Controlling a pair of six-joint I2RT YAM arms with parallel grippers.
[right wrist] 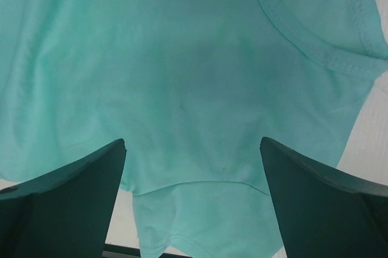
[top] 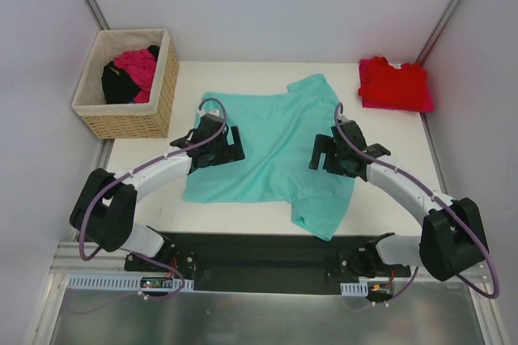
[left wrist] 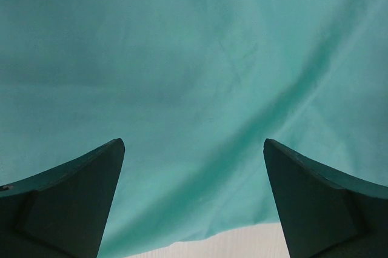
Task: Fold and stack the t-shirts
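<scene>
I see the plain teal short-sleeved cloth t-shirt (top: 271,146) lying spread out on the white table top (top: 388,183), mostly flat with a few soft creases. The left gripper (top: 237,144) hangs over the shirt's left part, close to that edge. Its fingers stand wide apart with nothing between them but the cloth below. The right gripper (top: 317,155) hangs over the shirt's right part, near the stitched neckline, also wide open and holding nothing. Off the teal shirt's far right corner, apart from it, sits a bright red t-shirt (top: 394,84) folded into a small rectangle. Off its far left corner stands a woven wicker basket (top: 166,86) holding a bunched magenta-pink garment (top: 139,66) and a black one (top: 117,83).
</scene>
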